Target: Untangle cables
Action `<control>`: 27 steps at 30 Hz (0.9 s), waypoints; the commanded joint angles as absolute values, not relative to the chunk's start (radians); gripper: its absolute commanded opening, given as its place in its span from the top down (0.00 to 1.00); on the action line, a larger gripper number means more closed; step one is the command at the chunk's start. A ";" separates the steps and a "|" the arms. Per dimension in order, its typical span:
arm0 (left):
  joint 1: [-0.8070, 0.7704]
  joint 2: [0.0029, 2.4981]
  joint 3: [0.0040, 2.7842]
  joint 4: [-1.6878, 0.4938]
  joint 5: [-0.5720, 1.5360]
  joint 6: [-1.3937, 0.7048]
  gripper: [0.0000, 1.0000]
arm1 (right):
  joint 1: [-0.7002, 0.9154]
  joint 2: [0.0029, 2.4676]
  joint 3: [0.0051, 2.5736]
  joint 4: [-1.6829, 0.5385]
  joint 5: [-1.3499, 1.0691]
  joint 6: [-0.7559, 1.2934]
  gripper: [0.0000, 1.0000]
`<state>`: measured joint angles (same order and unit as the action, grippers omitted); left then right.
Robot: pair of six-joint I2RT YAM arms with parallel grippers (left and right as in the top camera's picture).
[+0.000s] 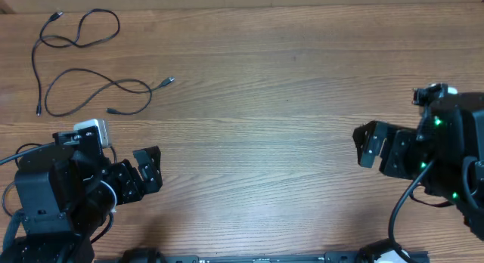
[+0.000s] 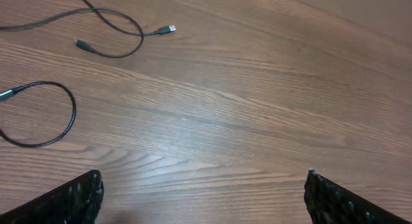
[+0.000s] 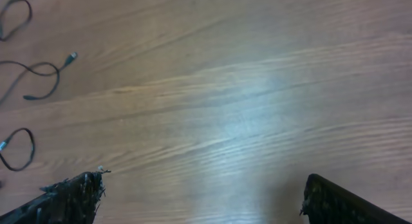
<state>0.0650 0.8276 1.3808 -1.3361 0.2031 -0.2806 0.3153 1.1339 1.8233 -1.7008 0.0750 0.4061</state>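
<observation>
The cables [image 1: 113, 82] lie in loose loops on the wooden table [image 1: 287, 104].

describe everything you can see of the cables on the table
Thin black cables, rubbery-looking, lie flat in loose open loops on the wooden table, toward its far left part. Small plug ends show, among them a silvery plug. Some strands cross each other, but no tight knot is visible. How many cords there are is hard to tell. Only the table touches them.
</observation>
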 commanded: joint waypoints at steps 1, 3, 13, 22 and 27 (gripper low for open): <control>0.058 0.830 1.377 -1.334 0.210 -0.269 0.00 | 0.314 1.121 1.811 -1.694 0.065 0.395 0.00; 0.058 0.830 1.377 -1.334 0.210 -0.269 0.00 | 0.314 1.123 1.811 -1.694 0.039 0.395 0.00; 0.058 0.830 1.377 -1.334 0.210 -0.269 0.00 | 0.314 1.156 1.810 -1.694 0.031 0.395 0.00; 0.058 0.830 1.377 -1.334 0.210 -0.269 0.00 | 0.314 1.190 1.791 -1.645 0.031 0.367 0.00; 0.058 0.830 1.377 -1.334 0.210 -0.269 0.00 | 0.312 1.211 1.736 -1.554 0.031 0.304 0.00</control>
